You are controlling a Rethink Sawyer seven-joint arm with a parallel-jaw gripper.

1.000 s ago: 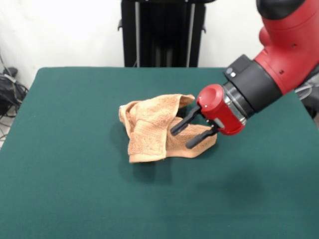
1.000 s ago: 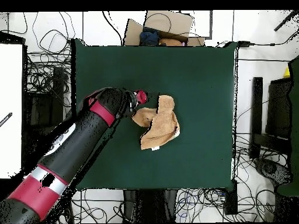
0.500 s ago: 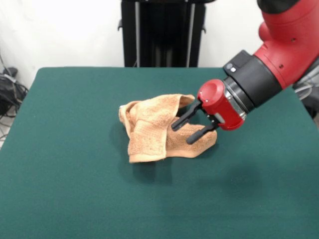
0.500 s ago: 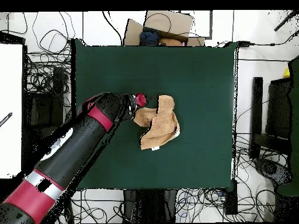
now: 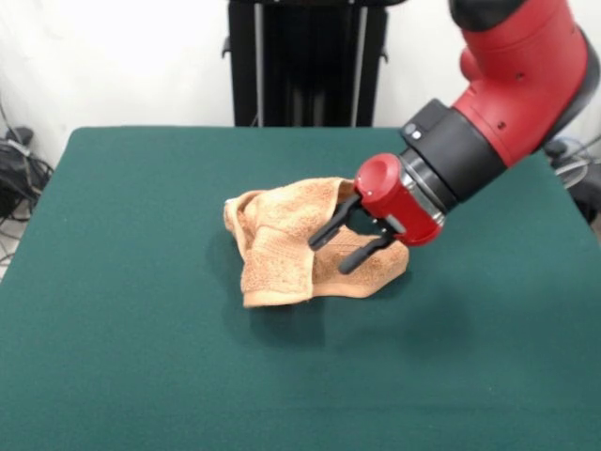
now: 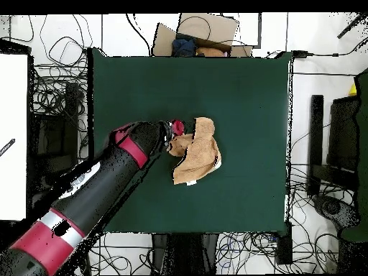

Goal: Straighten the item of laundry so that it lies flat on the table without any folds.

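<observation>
The towel (image 5: 299,244) lies crumpled near the middle of the table (image 5: 141,357), bunched into a lumpy heap with several folds. In the front view one thick flap is doubled over and hangs down toward the camera, ending in a straight hemmed edge, while another part spreads out low toward the picture's right. A rolled ridge runs along the top of the heap. In the overhead view the towel (image 6: 195,152) shows as an uneven, roughly triangular patch on the green table (image 6: 244,93), with a small white tag (image 6: 190,182) at its edge nearest the robot's base.

The red and black arm (image 5: 488,103) comes down from the upper right of the front view, angled toward the towel. The gripper (image 5: 335,249) points at the cloth with its two black fingers (image 5: 330,225) spread apart, one above the other, over the right-hand part of the heap. They overlap the towel in this view, but whether they touch the cloth cannot be told; no fabric is visibly pinched between them. From overhead the gripper (image 6: 177,134) sits at the towel's left edge, and the arm (image 6: 93,194) stretches diagonally to the lower left corner.

Beyond the far edge of the table in the overhead view sits a cardboard box (image 6: 198,34) holding some dark and orange items that cannot be made out. Cables (image 6: 57,79) sprawl over the floor around the table.
</observation>
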